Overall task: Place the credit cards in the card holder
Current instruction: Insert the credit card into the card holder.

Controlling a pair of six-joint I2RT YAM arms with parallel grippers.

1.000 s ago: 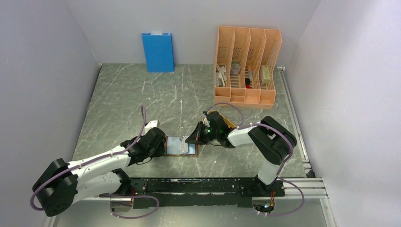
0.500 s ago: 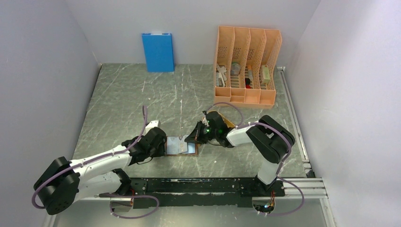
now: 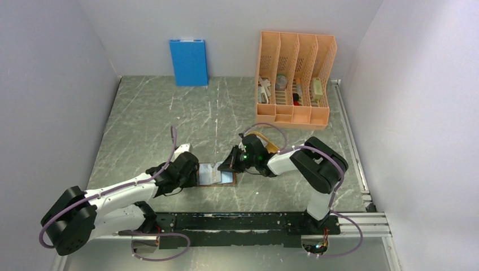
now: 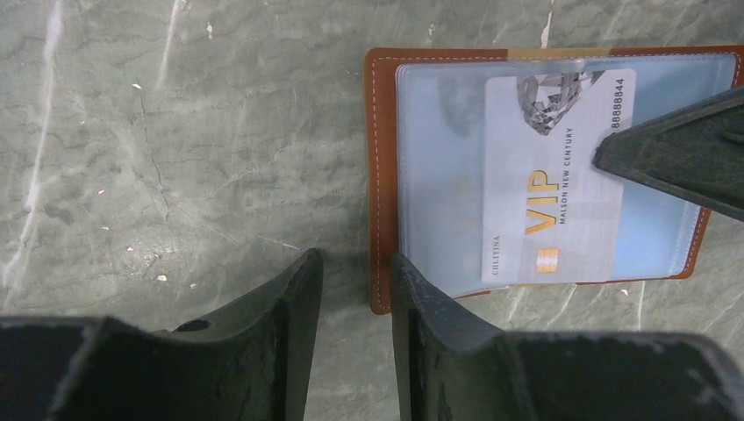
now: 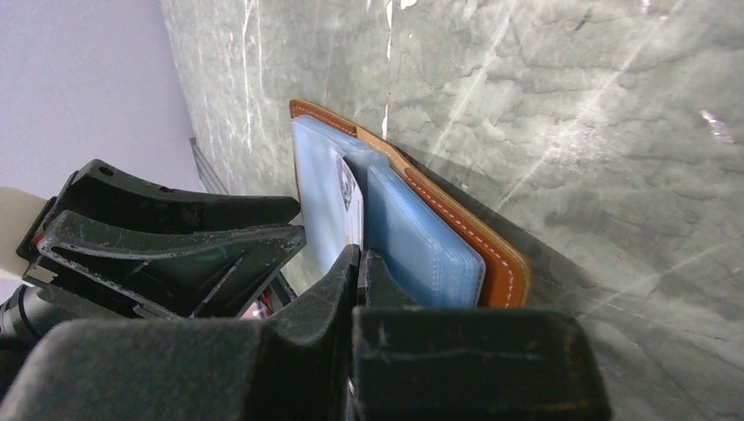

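Looking from the left, we see our left pincer [image 4: 355, 276] low over the counter [image 4: 175, 158], fingers slightly parted and gripping nothing, its tips just at the stitched left edge of the brown card holder [image 4: 380, 175]. We find the holder lying open and flat, a white VIP credit card [image 4: 544, 184] across its clear sleeves. Our right pincer [image 5: 358, 261] is clenched on that card's right edge.

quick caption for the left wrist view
Right gripper holds a VIP card over the open card holder, left gripper braced at its edge
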